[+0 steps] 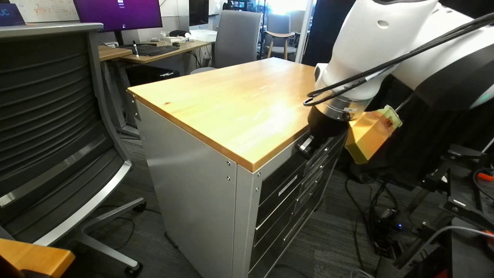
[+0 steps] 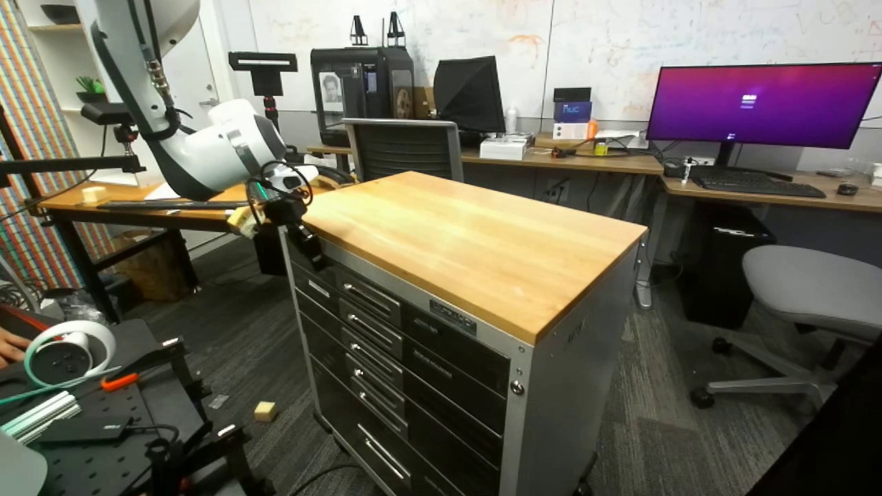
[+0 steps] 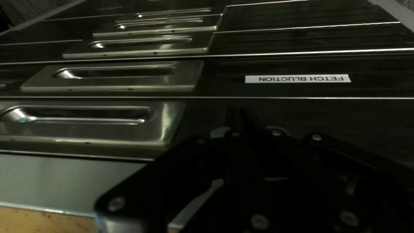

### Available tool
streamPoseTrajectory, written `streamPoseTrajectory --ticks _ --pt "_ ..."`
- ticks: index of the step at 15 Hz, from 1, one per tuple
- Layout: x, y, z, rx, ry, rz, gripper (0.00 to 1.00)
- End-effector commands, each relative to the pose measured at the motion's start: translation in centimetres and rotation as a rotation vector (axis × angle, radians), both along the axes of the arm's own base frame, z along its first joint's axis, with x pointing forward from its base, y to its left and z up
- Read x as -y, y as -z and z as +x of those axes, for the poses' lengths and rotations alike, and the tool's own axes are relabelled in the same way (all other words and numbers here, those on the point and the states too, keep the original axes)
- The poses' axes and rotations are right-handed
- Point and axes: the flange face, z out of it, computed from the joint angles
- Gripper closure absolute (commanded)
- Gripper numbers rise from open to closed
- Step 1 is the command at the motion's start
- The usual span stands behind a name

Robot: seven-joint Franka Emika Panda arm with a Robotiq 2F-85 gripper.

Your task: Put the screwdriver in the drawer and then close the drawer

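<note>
The drawer is the top one of the wood-topped grey cabinet. Its dark front (image 1: 281,173) is flush with the cabinet, so it looks shut. The front shows in an exterior view (image 2: 372,302) and in the wrist view, with its recessed metal handle (image 3: 77,118). My gripper (image 1: 304,150) points down in front of the drawer front, just below the wood top's edge. It also shows in an exterior view (image 2: 317,260). In the wrist view its black fingers (image 3: 237,111) are together, beside the handle plate, with nothing visible between them. I cannot tell whether they touch the front. The screwdriver is out of view.
The wood top (image 2: 468,241) overhangs close behind my gripper. Lower drawers with metal handles lie beneath; one has a white label (image 3: 297,78). A yellow block (image 1: 372,133) sits by my wrist. An office chair (image 1: 50,135) stands beside the cabinet. A black platform (image 2: 117,420) stands in front.
</note>
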Motion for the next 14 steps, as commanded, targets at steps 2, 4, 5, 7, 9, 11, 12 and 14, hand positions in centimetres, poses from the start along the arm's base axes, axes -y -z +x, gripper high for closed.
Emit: streamPoseTrajectory --ticks 2,4,5,7,9,11,12,14 --pt "0.4 -5.1 -1.2 0.021 -0.036 0.034 0.52" --pt "0.6 -8.3 -1.5 0.005 -0.028 0.033 0.35" --pt "0.5 -9.7 -1.4 -0.013 -0.026 0.030 0.28" --pt "-0.3 -13.1 -1.2 -0.065 -0.046 0.040 0.13" --pt "-2.7 -15.9 -2.0 -0.160 -0.098 0.058 0.01" --pt "-4.8 -19.7 -2.2 -0.259 -0.152 0.104 0.00" --pt "-4.7 -22.3 -2.0 -0.292 -0.176 0.119 0.00" --pt "-4.8 -20.4 -2.2 -0.266 -0.131 0.104 0.00"
